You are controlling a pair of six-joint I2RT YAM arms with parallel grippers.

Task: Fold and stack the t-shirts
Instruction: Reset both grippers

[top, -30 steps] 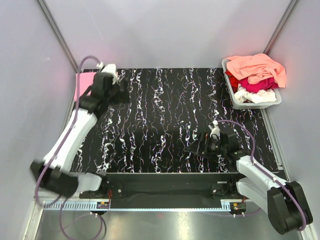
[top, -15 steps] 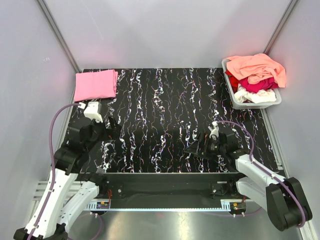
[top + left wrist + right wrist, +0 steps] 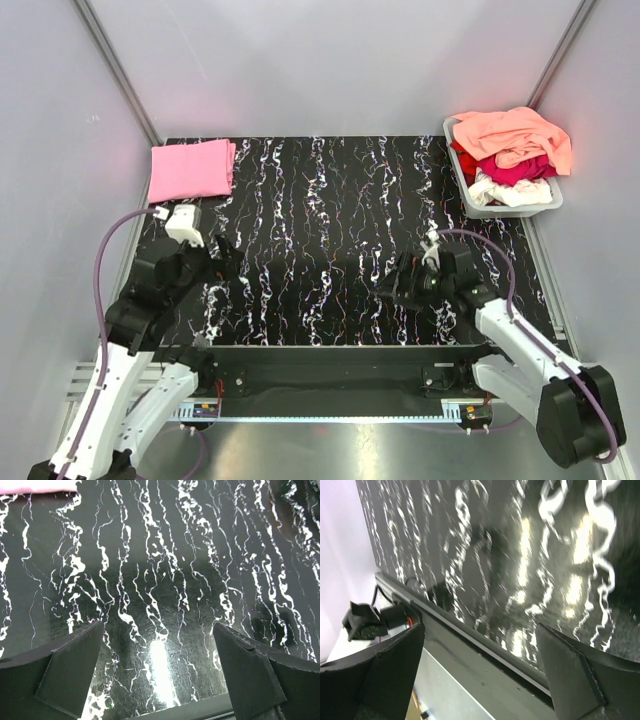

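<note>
Top external view: the pink t-shirt [image 3: 191, 169] is lying folded, well beyond the left end effector [image 3: 222, 265]; that and the right end effector [image 3: 397, 284] are gaping wide, gripping nothing.

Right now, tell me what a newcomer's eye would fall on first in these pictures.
The black white-veined table sets off a neatly folded pink t-shirt in its far left corner. In the far right corner a grey tub is heaped with crumpled t-shirts, peach-orange on top, crimson and white below. Near the front edge, the left gripper and right gripper hang open and empty.
</note>
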